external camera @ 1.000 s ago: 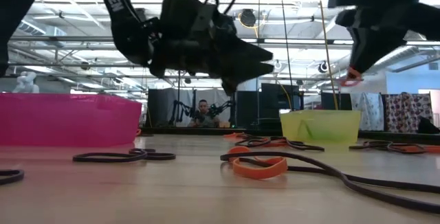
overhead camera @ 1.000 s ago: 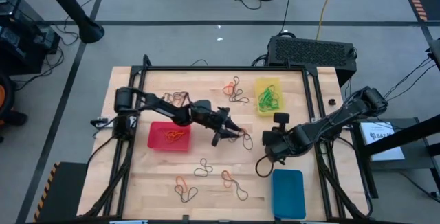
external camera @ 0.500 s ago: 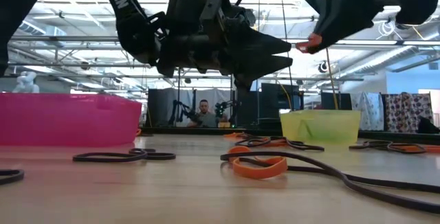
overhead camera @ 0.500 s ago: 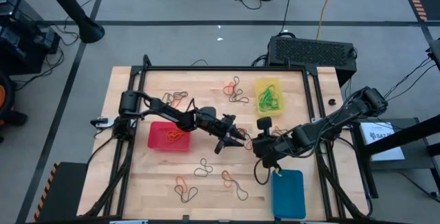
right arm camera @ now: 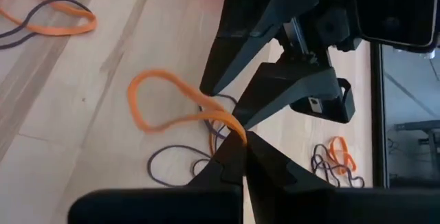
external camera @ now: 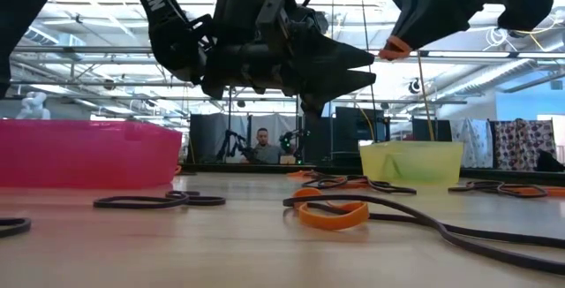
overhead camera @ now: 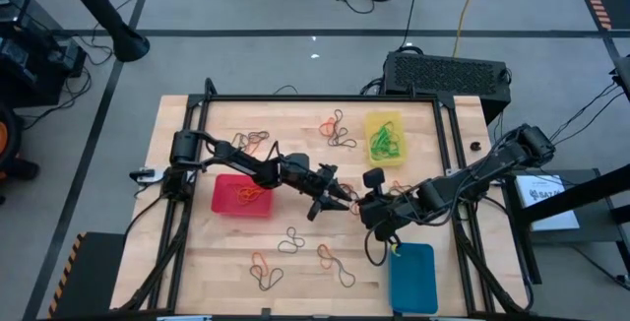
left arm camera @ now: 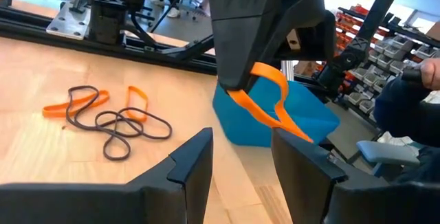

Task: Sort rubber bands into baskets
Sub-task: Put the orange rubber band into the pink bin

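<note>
Blue basket (overhead camera: 411, 277) at the table's (overhead camera: 197, 262) five o'clock edge, right claw (overhead camera: 362, 208) at centre clenched on an orange rubber band (right arm camera: 172, 104), left claw (overhead camera: 340, 199) just beside it at nine o'clock, fingers parted and empty, red basket (overhead camera: 241, 195) at nine o'clock, yellow basket (overhead camera: 385, 138) at one o'clock

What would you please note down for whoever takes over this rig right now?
Right gripper: jaws shut on an orange band, held above mid-table.
Left gripper: jaws open, facing that band, holding nothing.
Red basket holds orange bands, yellow basket holds green ones; the blue basket looks empty.
Left to do: loose bands lie at the table's far side, and more loose bands near its front edge.
</note>
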Available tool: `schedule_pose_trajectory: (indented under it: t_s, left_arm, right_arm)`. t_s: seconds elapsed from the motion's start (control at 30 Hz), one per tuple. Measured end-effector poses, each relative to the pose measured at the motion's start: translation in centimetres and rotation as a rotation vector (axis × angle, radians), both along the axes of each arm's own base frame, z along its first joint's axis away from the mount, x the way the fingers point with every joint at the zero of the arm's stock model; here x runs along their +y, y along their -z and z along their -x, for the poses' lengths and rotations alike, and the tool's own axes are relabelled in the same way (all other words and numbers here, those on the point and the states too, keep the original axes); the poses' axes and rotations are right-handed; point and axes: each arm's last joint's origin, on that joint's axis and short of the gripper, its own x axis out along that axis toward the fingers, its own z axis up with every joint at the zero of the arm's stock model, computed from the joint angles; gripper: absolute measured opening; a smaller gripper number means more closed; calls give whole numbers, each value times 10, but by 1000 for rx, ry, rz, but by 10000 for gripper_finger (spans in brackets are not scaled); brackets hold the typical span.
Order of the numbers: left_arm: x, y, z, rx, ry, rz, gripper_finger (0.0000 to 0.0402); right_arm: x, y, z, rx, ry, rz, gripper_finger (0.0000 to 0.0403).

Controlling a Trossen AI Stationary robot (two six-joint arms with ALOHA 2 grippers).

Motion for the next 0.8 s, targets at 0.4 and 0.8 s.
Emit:
schedule_pose_trajectory:
  t_s: [0.4, 0.8]
  left_arm:
    - [6, -1, -1, 78, -34, 166, 155]
    - [5, -1, -1, 90, -35, 183, 155]
  right_arm:
    - [3, 16, -8, 88, -96, 155, 0]
    - [2, 21, -13, 71, -56, 252, 0]
